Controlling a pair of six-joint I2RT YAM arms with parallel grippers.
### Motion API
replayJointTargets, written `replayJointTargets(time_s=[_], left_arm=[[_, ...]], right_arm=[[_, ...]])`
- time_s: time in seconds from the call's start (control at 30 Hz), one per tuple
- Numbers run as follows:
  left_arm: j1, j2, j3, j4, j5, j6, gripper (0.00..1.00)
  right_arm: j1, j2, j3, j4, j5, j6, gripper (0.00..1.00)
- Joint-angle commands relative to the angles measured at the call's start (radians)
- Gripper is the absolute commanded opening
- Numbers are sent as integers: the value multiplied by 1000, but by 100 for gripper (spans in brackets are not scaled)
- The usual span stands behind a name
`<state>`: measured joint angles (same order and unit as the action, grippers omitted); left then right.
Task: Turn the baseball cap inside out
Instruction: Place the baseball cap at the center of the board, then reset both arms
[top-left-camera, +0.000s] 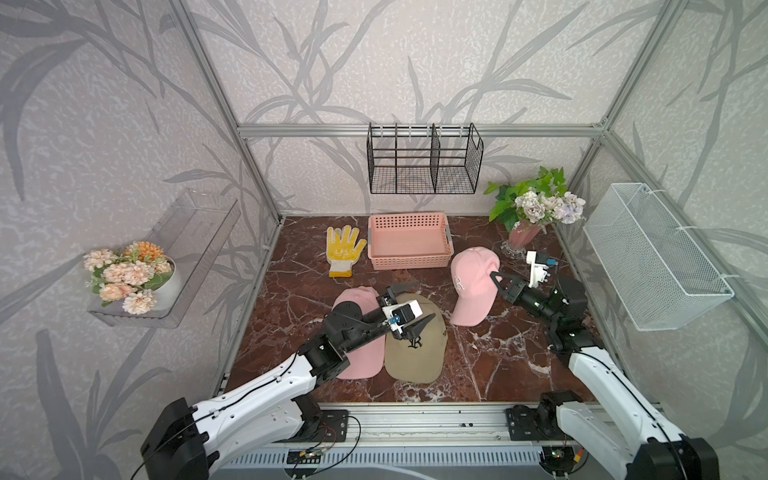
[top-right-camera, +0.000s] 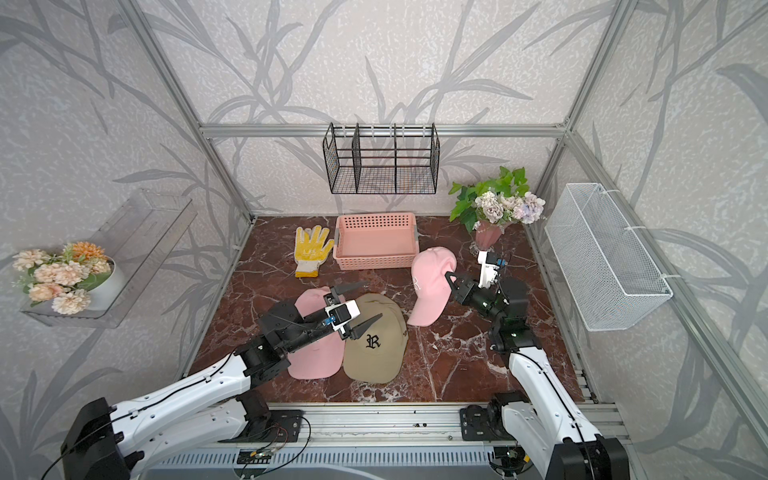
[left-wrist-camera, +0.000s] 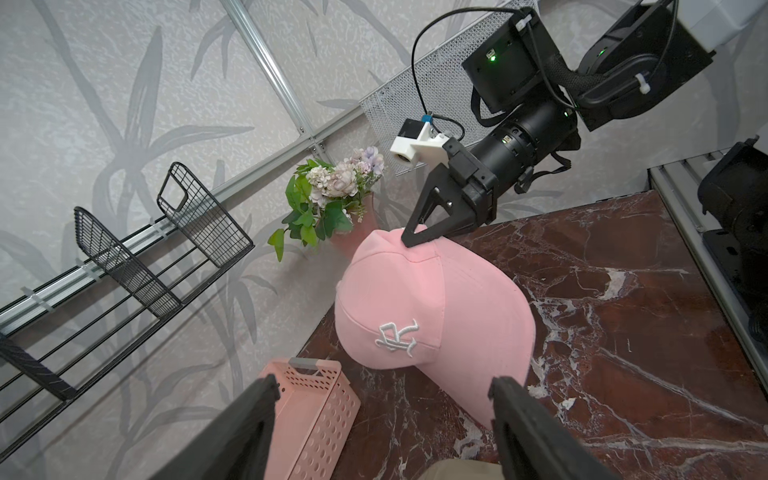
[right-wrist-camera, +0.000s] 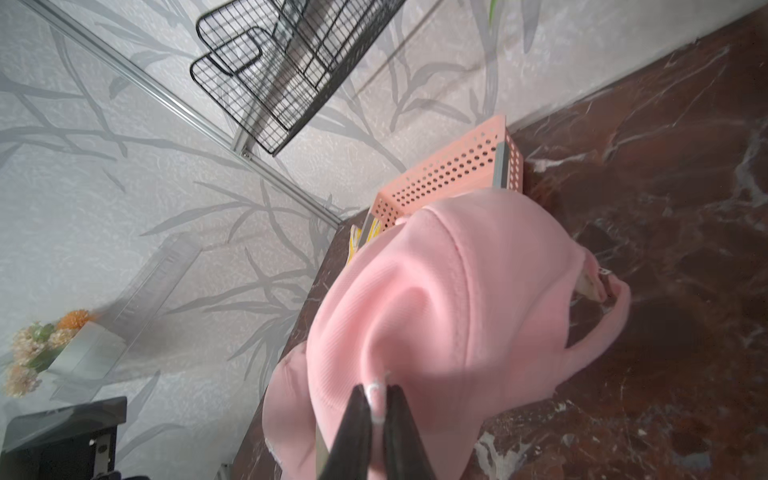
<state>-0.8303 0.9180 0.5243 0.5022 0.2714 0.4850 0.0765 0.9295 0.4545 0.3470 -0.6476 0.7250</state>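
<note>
**Marble desk: three caps, two hands**

Marble desk (top-left-camera: 498, 365), leaf-print walls.

- Pink cap (top-left-camera: 473, 286): outer side out, white logo showing. It stands between the basket (top-left-camera: 409, 259) and the right arm, near the flower vase (top-left-camera: 536, 203).
- Right hand (right-wrist-camera: 376, 395): narrow, pinching a fold of the pink cap's crown.
- Left hand (top-left-camera: 426, 300): jaws wide, holding nothing, above the tan cap (top-left-camera: 415, 357).
- Tan cap: front centre, touching a second pink cap (top-left-camera: 361, 361).
- Glove (top-left-camera: 343, 249): flat, just beside the basket.
</note>
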Motion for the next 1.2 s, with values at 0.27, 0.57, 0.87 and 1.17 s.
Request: replayJointTargets(time_s=[0.27,0.57,0.87,1.17], left_arm=[[0,5,7,46,-84,-52,84],[-1,31,23,36,-103,-38,84],[0,41,28,22,-121,-32,84],[0,31,20,25,-173,-68,85]], right_arm=[[-4,54,-86,64,-238,-33,1],[-4,-32,-107,-232,-118,-183,33],[-4,-51,-82,-407,112,-289,46],[-3,26,-47,-418,309,-288,56]])
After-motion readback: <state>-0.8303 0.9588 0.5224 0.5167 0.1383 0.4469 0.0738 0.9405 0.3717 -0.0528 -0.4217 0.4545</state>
